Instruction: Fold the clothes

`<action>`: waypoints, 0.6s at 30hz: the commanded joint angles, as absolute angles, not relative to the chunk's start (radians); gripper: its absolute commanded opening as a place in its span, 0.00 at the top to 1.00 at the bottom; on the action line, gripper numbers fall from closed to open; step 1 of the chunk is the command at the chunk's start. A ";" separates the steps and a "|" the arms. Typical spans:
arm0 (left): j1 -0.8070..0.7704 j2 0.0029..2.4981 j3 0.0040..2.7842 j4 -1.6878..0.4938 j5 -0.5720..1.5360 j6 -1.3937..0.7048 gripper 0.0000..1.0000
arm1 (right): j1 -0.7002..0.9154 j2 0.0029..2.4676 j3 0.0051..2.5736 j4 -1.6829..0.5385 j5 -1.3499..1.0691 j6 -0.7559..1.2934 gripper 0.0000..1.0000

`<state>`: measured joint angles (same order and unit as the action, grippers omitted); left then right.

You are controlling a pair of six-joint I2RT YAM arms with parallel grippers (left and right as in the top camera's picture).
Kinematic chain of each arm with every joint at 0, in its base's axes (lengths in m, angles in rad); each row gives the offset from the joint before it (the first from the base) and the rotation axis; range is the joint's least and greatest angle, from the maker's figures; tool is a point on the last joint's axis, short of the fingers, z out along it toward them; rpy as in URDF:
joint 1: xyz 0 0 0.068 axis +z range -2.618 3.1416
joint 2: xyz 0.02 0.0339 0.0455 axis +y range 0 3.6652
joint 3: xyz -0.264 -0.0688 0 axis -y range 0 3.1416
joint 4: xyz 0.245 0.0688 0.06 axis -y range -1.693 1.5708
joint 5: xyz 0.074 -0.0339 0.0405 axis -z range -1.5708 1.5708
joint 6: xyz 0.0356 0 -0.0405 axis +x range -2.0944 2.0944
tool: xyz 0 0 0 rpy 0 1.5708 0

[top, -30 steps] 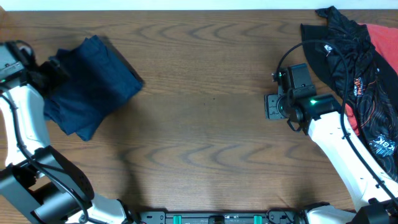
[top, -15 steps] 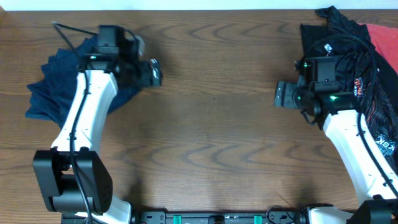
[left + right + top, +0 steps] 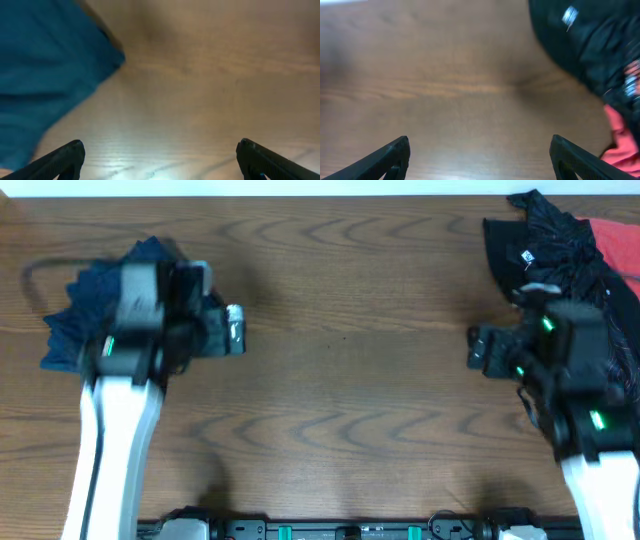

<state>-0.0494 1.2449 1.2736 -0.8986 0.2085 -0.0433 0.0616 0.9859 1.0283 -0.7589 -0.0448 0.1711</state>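
navy shorts (image 3: 70,325) crumpled at far left of wooden table (image 3: 340,390), partly under left arm. left gripper (image 3: 160,147) spread wide and empty over bare wood, just right of the shorts. right gripper (image 3: 479,142) likewise wide and empty, beside black and red garment pile (image 3: 560,240) at far right.

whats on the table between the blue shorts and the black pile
Nothing lies there: the overhead view shows bare table between the shorts and the pile, with only the open left pincer and right pincer over it.
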 commanded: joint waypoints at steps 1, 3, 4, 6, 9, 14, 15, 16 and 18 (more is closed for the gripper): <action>-0.047 1.050 1.132 -0.856 0.171 -0.027 0.02 | 0.056 0.825 0.966 -0.774 -0.011 0.171 0.12; -0.047 0.928 1.044 -0.822 0.171 -0.049 0.02 | 0.056 0.729 0.929 -0.791 -0.011 0.171 0.03; -0.047 0.871 1.006 -0.811 0.171 -0.059 0.02 | 0.056 0.683 0.912 -0.805 -0.010 0.171 0.01; -0.047 0.778 0.945 -0.795 0.171 -0.061 0.02 | 0.056 0.599 0.879 -0.838 -0.008 0.171 0.01; -0.047 0.673 0.886 -0.764 0.171 -0.061 0.02 | 0.056 0.510 0.852 -0.883 -0.005 0.171 0.01; -0.047 0.600 0.884 -0.840 0.171 -0.060 0.02 | 0.056 0.463 0.848 -0.926 -0.008 0.171 0.01; -0.047 0.598 0.884 -0.845 0.171 -0.060 0.02 | 0.056 0.463 0.848 -0.929 -0.008 0.171 0.01; -0.047 0.598 0.884 -0.852 0.171 -0.060 0.02 | 0.056 0.464 0.848 -0.936 -0.007 0.171 0.01; -0.047 0.600 0.884 -0.862 0.171 -0.060 0.02 | 0.056 0.464 0.848 -0.941 -0.007 0.171 0.01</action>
<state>-0.0494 0.5991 0.8894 -0.8547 0.1795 -0.0521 0.0608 0.4671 0.8558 -0.9344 -0.0185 0.1734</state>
